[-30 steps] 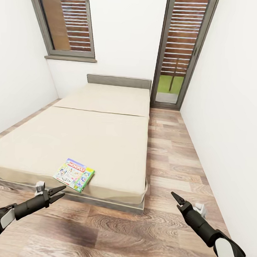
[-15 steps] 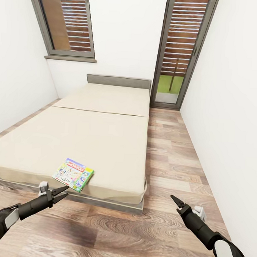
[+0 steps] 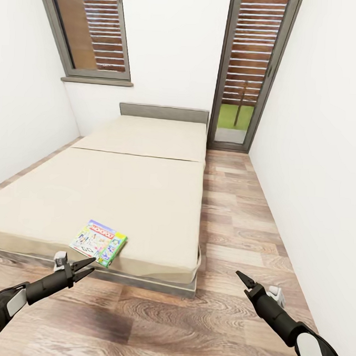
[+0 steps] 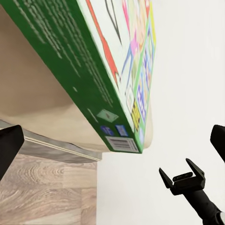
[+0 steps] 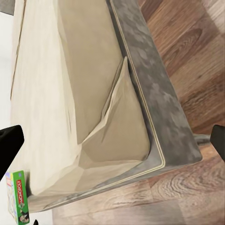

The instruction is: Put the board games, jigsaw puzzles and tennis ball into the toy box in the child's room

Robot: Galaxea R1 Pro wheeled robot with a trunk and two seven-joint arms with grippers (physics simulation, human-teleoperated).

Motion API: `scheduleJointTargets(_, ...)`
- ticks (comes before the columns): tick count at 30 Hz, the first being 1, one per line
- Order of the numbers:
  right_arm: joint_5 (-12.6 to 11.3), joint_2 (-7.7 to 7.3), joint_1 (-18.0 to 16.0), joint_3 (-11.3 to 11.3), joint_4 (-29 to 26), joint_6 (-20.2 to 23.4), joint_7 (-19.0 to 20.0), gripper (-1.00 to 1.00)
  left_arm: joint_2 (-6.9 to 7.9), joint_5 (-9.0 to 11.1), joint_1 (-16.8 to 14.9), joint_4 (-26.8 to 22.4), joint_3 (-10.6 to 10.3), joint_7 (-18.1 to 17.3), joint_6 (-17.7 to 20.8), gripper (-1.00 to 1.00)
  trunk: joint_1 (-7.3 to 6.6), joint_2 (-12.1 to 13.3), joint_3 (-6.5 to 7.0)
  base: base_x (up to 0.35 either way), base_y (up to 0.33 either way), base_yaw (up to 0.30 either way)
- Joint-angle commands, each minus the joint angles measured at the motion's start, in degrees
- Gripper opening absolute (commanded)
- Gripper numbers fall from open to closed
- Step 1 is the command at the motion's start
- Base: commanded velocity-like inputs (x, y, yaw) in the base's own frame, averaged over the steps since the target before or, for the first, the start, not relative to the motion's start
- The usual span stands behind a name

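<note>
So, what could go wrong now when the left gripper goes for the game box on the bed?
1. The board game lies flat near the edge of the bed; the open left gripper, just below and in front of that edge, may push it farther onto the soft mattress instead of gripping it.
2. A low approach might hit the grey frame.
3. The box is wide and thin, so a one-edge grasp could slip.

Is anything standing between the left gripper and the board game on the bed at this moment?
Nothing visible does. The left gripper is open, just short of the bed's near edge, and the board game lies flat on the mattress by that edge, right in front of the fingertips. Open air separates them, as the left wrist view also shows.
</note>
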Motion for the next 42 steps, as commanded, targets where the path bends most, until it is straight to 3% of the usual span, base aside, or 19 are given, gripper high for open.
scheduleJointTargets(1,0.0,0.06,-0.1,-0.2,0.0,0.4,0.2,1.0,0.03,0.4,0.0,0.0,-0.3,-0.1,0.6,1.0,-0.01,0.0,-0.04,0.009,-0.017,0.0)
scheduleJointTargets(42,-0.1,0.06,-0.1,0.0,0.0,0.4,0.2,1.0,-0.06,0.4,0.0,0.0,-0.4,-0.1,0.6,1.0,-0.01,0.0,-0.04,0.036,-0.001,0.0)
